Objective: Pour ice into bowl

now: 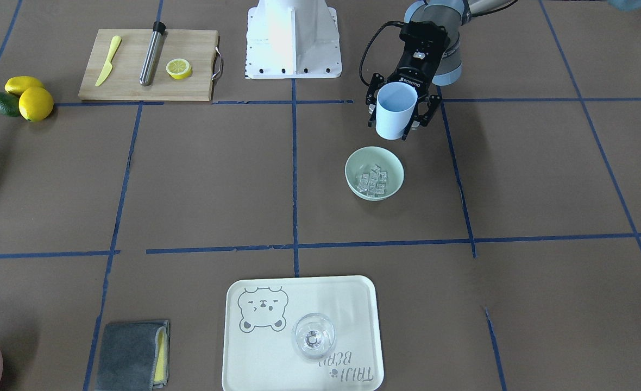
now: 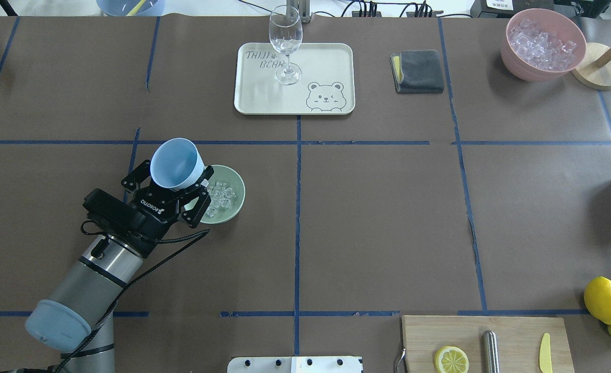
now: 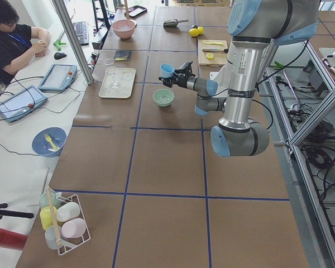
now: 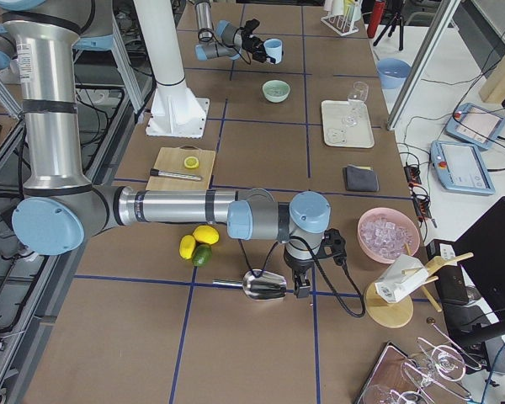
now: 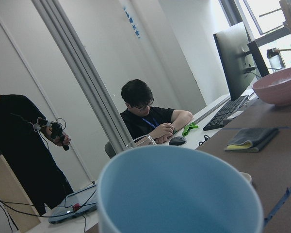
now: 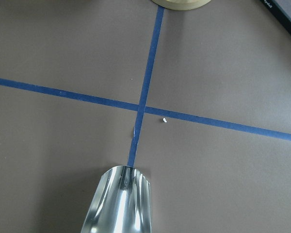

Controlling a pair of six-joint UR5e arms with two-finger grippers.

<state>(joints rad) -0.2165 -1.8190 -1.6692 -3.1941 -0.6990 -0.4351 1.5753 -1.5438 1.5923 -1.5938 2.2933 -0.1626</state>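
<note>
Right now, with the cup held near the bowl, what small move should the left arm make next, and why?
Probably carry the light blue cup away from the bowl and lower it onto the table. The ice already lies in the bowl, the cup looks empty and mouth-up, and the left gripper is shut on it.
</note>
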